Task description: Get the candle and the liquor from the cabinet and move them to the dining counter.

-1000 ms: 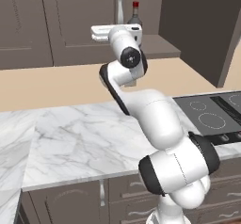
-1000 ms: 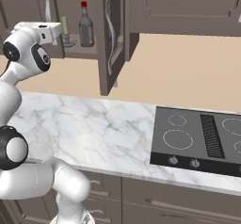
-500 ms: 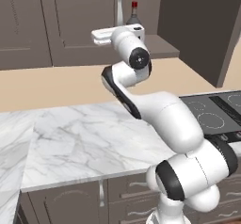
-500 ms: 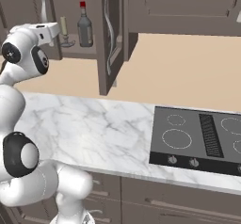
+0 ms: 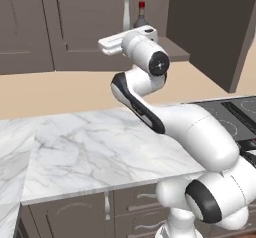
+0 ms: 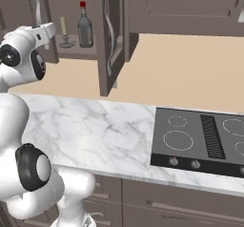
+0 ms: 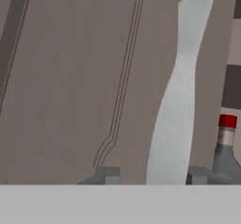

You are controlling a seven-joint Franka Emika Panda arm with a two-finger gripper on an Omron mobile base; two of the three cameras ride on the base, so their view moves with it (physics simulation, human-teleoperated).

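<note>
A white robot arm rises over a marble bench (image 6: 95, 130) and reaches up toward the cabinet (image 6: 112, 30), whose door stands open. On the cabinet shelf, the candle (image 6: 63, 28) stands in its grey holder just beside the liquor (image 6: 85, 25), a bottle with a red cap. The end effector (image 7: 153, 177) faces a panelled door, its two fingertips (image 7: 108, 175) on either side of a long curved silver handle (image 7: 176, 100). Whether they grip it cannot be told. A black cooktop (image 6: 205, 138) lies to the right.

open cabinet (image 6: 114, 35) shelf, candle (image 6: 64, 32) beside liquor (image 6: 85, 26) standing on it
</note>
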